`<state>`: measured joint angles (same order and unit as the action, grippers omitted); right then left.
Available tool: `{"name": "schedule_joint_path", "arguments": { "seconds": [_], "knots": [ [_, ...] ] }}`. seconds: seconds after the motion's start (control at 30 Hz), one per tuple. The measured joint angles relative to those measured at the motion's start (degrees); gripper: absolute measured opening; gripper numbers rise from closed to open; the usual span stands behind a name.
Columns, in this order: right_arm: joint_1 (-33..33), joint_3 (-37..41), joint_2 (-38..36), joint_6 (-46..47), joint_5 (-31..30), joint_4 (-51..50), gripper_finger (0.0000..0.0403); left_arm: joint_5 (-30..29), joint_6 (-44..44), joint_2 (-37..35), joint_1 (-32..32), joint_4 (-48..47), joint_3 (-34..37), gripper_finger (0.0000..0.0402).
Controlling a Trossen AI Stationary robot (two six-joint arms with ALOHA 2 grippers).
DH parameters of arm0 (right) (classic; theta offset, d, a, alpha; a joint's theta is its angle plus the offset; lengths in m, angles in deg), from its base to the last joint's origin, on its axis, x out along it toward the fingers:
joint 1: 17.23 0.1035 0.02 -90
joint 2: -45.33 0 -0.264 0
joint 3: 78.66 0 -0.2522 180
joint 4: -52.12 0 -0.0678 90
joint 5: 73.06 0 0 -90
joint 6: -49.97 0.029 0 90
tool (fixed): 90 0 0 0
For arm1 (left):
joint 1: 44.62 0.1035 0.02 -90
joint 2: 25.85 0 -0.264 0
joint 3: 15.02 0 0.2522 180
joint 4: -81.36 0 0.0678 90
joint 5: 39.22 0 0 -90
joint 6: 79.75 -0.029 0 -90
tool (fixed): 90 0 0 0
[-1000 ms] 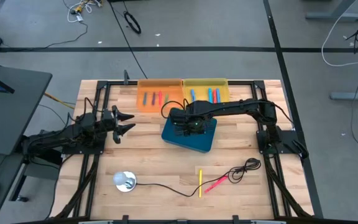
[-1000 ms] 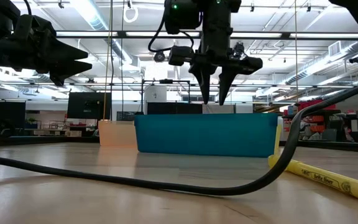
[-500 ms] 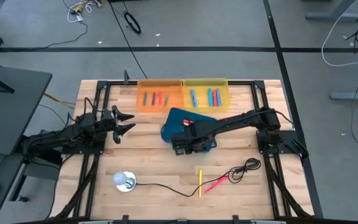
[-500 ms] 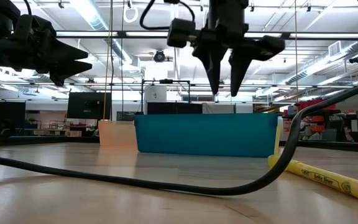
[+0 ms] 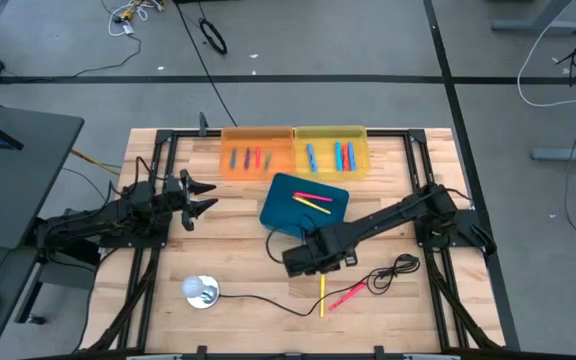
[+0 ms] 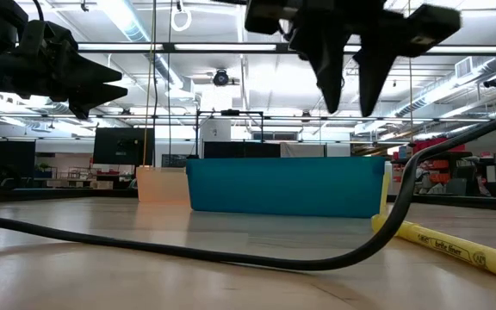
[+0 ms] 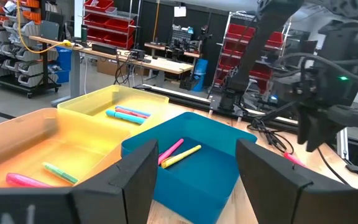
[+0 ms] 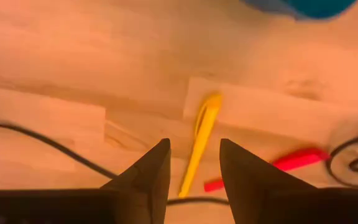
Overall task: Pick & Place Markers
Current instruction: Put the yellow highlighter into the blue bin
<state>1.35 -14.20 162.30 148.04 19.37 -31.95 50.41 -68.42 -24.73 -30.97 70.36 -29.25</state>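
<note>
Since the earlier high view, the right arm has swung from above the blue bin (image 5: pixel 304 209) toward the table's near edge, and two markers now show inside that bin. Loose markers left: a yellow marker (image 5: pixel 322 293) and a pink-red marker (image 5: pixel 346 295) lie on the wooden table (image 5: pixel 238 260) at about 5 o'clock from the blue bin, touching or nearly touching where their near ends meet, with the coiled end of the black cable (image 5: pixel 393 270) just beside the pink-red one. Right gripper (image 8: pixel 192 163): hovering over the yellow marker, fingers parted narrowly and empty, the marker showing in the gap between them. Sorted so far: a pink and a yellow marker in the blue bin (image 7: pixel 179 151); several in the orange bin (image 5: pixel 256 155) at 11 o'clock of it and the yellow bin (image 5: pixel 330 150) at 1 o'clock. Left gripper (image 5: pixel 203 197): waiting at 9 o'clock of the blue bin, raised, jaws apart and empty. A silver disc (image 5: pixel 201 291) sits at the cable's other end. Judgement: the task is nearly done; two markers remain, and the yellow one looks to be next
</note>
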Motion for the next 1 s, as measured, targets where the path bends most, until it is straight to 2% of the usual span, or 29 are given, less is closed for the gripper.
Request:
{"name": "schedule_joint_path", "arguments": {
  "seconds": [0.4,0.57,1.0],
  "knots": [
    [2.3,0.05,0.0,3.05,1.26,0.03,0.0139,0.0,0.0,-0.01,0.0,0.0,-0.01,0.0222],
    [2.54,3.88,-0.09,3.71,3.12,5.28,0.0139,0.0,-0.02,0.0,0.0,0.0,-0.01,0.0222],
    [3.28,11.09,-0.09,6.33,3.13,13.38,0.0139,0.0,-0.04,0.0,0.0,0.0,0.0,0.0222]
  ]
}}
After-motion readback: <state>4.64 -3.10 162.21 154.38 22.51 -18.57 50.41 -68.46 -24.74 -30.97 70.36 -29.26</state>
